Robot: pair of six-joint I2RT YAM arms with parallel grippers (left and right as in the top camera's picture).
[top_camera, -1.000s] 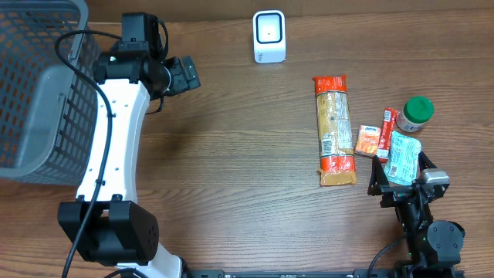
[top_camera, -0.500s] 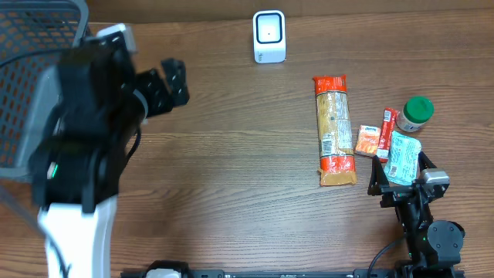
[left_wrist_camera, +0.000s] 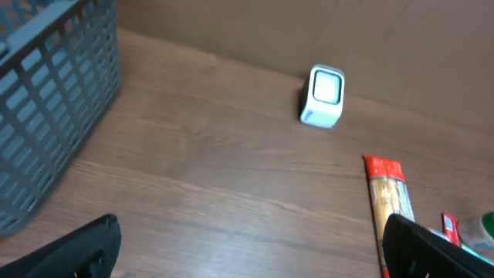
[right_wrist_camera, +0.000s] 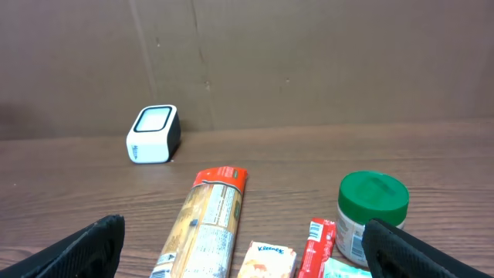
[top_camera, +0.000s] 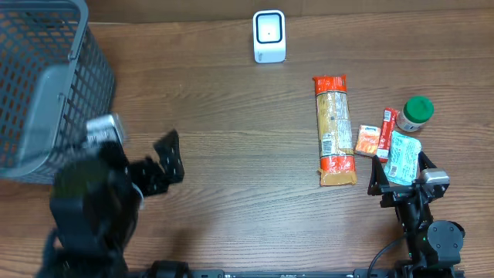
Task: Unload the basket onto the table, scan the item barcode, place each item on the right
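**Overhead.** Wooden table (top_camera: 231, 193). Grey mesh basket (top_camera: 38, 85) at the far-left corner. White barcode scanner (top_camera: 269, 36) at the far edge, centre, standing alone. One cluster at the right, well apart from the scanner:
- pasta packet (top_camera: 334, 130), lying lengthwise
- orange tissue pack (top_camera: 366, 140), just beside it
- red stick packet (top_camera: 388, 123)
- green-lidded jar (top_camera: 415, 113)
- teal packet (top_camera: 403, 157)

Left gripper (top_camera: 164, 164) is near the basket, jaws spread, holding nothing. Right gripper (top_camera: 400, 177) is at the near edge, jaws spread well above the table, not touching the teal packet.

**Left wrist.** Fingers (left_wrist_camera: 69, 251) wide at the lower corners, bare table between them. Basket left, scanner ahead, pasta packet right.

**Right wrist.** Fingers (right_wrist_camera: 77, 247) wide and released. Scanner far left. Pasta packet, tissue pack, red stick packet and jar ahead in a row.
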